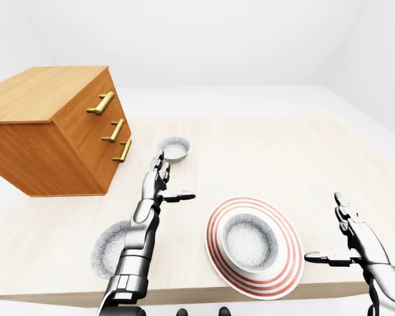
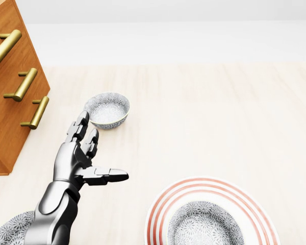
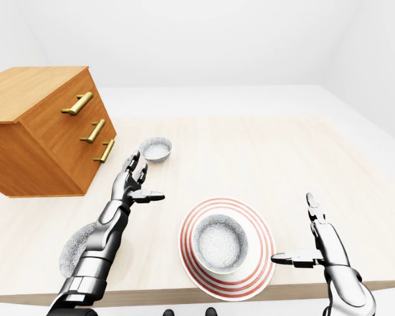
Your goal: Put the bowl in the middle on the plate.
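Observation:
A speckled grey bowl point(image 1: 250, 242) sits inside the red-ringed plate point(image 1: 286, 271) near the bottom of the left-eye view. A second speckled bowl point(image 1: 174, 149) stands higher up, near the dresser. A third bowl point(image 1: 104, 250) lies at the lower left, partly hidden by my left forearm. My left hand point(image 1: 174, 179) hovers open between the upper bowl and the plate, holding nothing. To the right of the plate my right hand point(image 1: 324, 227) is open too, fingers up and thumb pointing at the plate, clear of its rim.
A wooden dresser point(image 1: 52, 131) with three brass handles stands at the upper left on the pale wooden table point(image 1: 276, 158). The table's near edge runs just below the plate. White floor and walls surround the table.

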You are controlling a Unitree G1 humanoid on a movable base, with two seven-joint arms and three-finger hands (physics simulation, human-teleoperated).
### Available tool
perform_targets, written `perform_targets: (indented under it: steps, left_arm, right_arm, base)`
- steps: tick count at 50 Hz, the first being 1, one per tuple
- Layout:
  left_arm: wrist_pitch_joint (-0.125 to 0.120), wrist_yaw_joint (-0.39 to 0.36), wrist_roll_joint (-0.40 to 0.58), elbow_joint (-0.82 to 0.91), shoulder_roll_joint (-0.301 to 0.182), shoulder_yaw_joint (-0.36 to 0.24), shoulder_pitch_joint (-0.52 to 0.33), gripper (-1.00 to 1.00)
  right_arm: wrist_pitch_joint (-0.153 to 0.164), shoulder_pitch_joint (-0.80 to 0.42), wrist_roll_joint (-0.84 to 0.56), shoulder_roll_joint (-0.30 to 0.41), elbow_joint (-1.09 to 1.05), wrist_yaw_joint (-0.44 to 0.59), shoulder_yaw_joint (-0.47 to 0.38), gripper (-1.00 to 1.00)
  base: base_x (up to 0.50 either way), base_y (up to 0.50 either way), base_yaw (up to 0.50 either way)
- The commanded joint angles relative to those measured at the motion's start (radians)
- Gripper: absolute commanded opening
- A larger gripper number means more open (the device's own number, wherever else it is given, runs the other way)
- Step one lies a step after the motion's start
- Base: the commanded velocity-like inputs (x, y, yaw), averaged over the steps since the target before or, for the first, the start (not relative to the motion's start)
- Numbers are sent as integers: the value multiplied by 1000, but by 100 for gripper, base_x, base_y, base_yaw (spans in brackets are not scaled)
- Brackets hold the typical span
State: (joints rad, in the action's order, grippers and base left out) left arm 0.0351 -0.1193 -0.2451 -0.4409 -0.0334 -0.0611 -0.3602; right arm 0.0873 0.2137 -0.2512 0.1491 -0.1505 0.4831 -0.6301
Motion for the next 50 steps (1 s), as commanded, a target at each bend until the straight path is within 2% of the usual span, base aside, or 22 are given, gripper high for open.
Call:
perform_targets:
  steps: [1,6,9,14,18,20,23,24,26,27,31,32,35,38,40,41,43,44,45,47,49,50]
  left_arm:
    - [27,-1,16,-20,0,-1,-2,100]
    - [-6,12,10,32,-1,-1,9,100]
    - [7,10,15,18,-1,0,7,100]
    - [5,11,19,19,-1,1,6,100]
    - [27,4,19,-2,-1,-1,3,100]
    - [23,3,15,6,-3,-3,3,100]
    - [49,14,10,-30,-14,-21,-18,100]
    - [43,17,-2,-32,-18,-28,-25,100]
    - [6,52,-33,-10,-39,-53,-45,100]
    - [-39,64,-39,46,-55,-55,-41,100]
    - [-38,73,-62,37,-86,-84,-59,100]
    - [-45,78,-65,48,-92,-85,-57,100]
    - [-35,84,-71,36,-101,-91,-60,100]
    - [-64,103,-76,77,-111,-95,-60,100]
    - [-53,104,-73,65,-120,-101,-71,100]
    - [-92,119,-89,101,-135,-116,-79,100]
    - [-96,142,-93,102,-151,-134,-87,100]
    - [-94,164,-89,99,-160,-141,-90,100]
    - [-75,206,-93,60,-172,-169,-103,100]
    - [-7,221,-103,-48,-192,-182,-131,100]
    - [-1,245,-117,-65,-204,-181,-135,100]
    - [18,240,-120,-88,-207,-177,-138,100]
  right_arm:
    - [0,1,-7,0,-2,-2,1,100]
    - [0,0,-4,-1,-5,0,-1,100]
    - [0,-1,-4,-1,0,-3,0,100]
    - [0,-4,-5,1,4,-7,3,100]
    - [0,0,-3,0,-15,0,1,100]
    - [0,0,-1,-2,-17,2,-2,100]
    - [0,-2,-2,-2,-15,-1,-3,100]
    - [0,-4,1,-1,-16,-2,-5,100]
    - [0,-17,44,-1,-36,0,-27,100]
    - [0,-33,79,10,-47,3,-47,100]
    - [0,-66,160,55,-37,-8,-116,100]
    - [0,-67,173,61,-28,-15,-121,100]
    - [0,-56,171,61,-38,-23,-106,100]
    - [0,-57,163,61,-23,-31,-97,100]
    - [0,-61,172,66,-16,-34,-102,100]
    - [0,-72,201,71,-25,-37,-120,100]
    - [0,-87,229,88,-18,-51,-140,100]
    - [0,-95,245,98,-10,-61,-151,100]
    - [0,-112,288,115,3,-76,-182,100]
    - [0,-129,338,141,36,-109,-202,100]
    - [0,-135,388,158,27,-140,-221,100]
    - [0,-144,408,169,44,-161,-233,100]
  base:
    - [0,0,0]
    - [0,0,0]
    - [0,0,0]
    - [0,0,0]
    - [0,0,0]
    - [0,0,0]
    - [0,0,0]
    - [0,0,0]
    - [0,0,0]
    - [0,0,0]
    - [0,0,0]
    - [0,0,0]
    - [0,0,0]
    - [0,0,0]
    - [0,0,0]
    - [0,0,0]
    - [0,0,0]
    - [0,0,0]
    - [0,0,0]
    - [0,0,0]
    - [0,0,0]
    - [0,0,0]
